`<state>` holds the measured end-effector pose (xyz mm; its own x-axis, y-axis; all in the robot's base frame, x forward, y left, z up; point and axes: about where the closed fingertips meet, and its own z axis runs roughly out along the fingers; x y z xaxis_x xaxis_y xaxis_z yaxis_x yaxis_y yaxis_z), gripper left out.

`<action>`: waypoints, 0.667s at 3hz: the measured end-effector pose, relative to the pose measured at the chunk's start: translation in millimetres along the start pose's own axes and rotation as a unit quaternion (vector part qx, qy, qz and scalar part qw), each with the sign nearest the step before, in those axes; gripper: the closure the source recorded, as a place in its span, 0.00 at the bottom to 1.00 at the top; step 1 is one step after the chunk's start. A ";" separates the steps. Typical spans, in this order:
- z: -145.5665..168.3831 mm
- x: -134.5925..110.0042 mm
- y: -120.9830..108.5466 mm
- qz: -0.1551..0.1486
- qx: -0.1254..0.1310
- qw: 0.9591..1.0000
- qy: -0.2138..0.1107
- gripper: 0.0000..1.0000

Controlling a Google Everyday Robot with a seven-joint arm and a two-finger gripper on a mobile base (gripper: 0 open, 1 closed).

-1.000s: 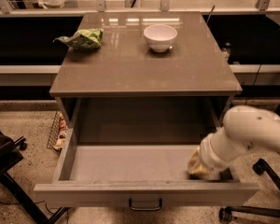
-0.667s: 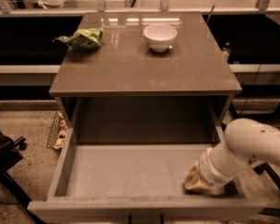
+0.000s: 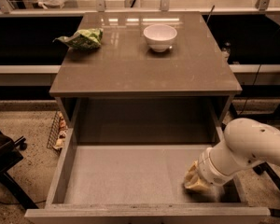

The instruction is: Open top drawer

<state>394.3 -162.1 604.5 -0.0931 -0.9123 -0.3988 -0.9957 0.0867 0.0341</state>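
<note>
The top drawer [image 3: 107, 176] of the grey cabinet stands pulled far out toward the camera, and its deep grey interior is bare. Its front panel [image 3: 144, 214] runs along the bottom edge of the view; the handle is out of view. My gripper [image 3: 198, 181] is at the end of the white arm [image 3: 252, 146], which reaches in from the right. It sits low inside the drawer at its front right corner, close to the drawer floor.
On the cabinet top [image 3: 130, 64] lie a green crumpled bag [image 3: 81, 38] at the back left and a white bowl [image 3: 160, 36] at the back centre. A wire basket [image 3: 56, 132] stands on the floor at the left, next to a dark chair base [image 3: 4, 167].
The drawer has slid further out toward the camera, so its front handle has left the view. The arm and gripper moved with it, down and nearer.
</note>
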 end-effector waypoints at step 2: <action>0.7 -0.6 1.1 -0.001 -0.001 1.000 0.001 0.13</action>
<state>393.3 -161.2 604.1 -0.0909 -0.9129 -0.3979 -0.9959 0.0836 0.0356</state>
